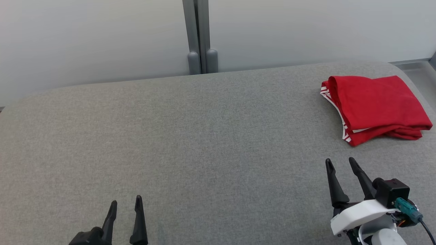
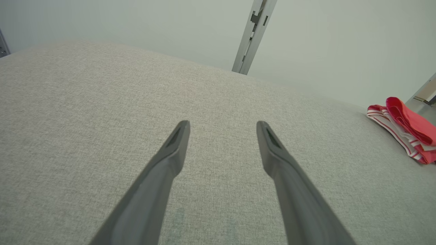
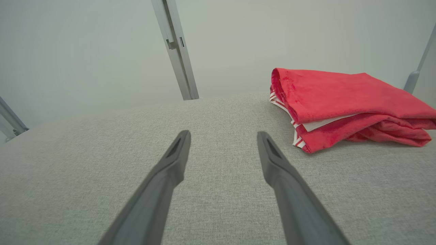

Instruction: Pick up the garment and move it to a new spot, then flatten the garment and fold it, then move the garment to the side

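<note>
The garment (image 1: 374,105) lies folded at the far right of the grey surface, bright red with white, red-striped edges along its left side. It appears ahead and to the right in the right wrist view (image 3: 340,102) and at the right edge of the left wrist view (image 2: 405,132). My right gripper (image 1: 340,162) hovers open below the garment, apart from it, nothing between its fingers. Low at the left, my left gripper (image 1: 126,201) also stands open and empty, far from the garment.
The grey fabric surface (image 1: 190,143) spreads wide between the grippers and has rounded far corners. A pale wall with a grey upright post (image 1: 199,37) stands behind it. The garment lies close to the right edge.
</note>
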Robot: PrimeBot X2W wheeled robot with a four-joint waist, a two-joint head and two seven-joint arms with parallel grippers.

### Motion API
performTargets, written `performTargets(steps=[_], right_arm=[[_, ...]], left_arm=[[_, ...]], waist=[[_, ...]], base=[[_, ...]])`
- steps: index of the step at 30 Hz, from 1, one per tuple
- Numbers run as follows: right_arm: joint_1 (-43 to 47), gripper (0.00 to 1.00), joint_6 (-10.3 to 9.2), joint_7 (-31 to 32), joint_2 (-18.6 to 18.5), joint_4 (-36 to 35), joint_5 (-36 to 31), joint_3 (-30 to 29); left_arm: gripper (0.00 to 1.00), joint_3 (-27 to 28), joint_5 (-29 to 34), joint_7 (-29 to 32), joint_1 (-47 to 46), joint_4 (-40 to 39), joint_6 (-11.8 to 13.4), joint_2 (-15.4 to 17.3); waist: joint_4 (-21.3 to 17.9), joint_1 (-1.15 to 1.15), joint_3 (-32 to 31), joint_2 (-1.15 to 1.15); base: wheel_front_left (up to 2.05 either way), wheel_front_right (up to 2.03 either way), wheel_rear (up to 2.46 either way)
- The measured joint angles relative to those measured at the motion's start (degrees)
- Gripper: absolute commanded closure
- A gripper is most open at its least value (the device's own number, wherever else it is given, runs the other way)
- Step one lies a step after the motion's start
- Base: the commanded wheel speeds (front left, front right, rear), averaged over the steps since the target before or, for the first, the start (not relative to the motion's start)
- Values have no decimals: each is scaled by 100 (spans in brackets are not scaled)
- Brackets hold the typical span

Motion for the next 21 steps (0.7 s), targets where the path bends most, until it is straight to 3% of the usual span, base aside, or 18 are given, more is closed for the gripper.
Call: performTargets(steps=[20,21], right_arm=[[52,0,0,-1,0,-90,75,86],[52,100,0,0,1,-82,80,93]], left_arm=[[0,21,-1,0,16,-69,51,0],[100,24,-1,0,17,-88,52,0]], waist=[[25,0,13,0],[24,0,12,0]], base=[[0,0,0],[0,0,0]])
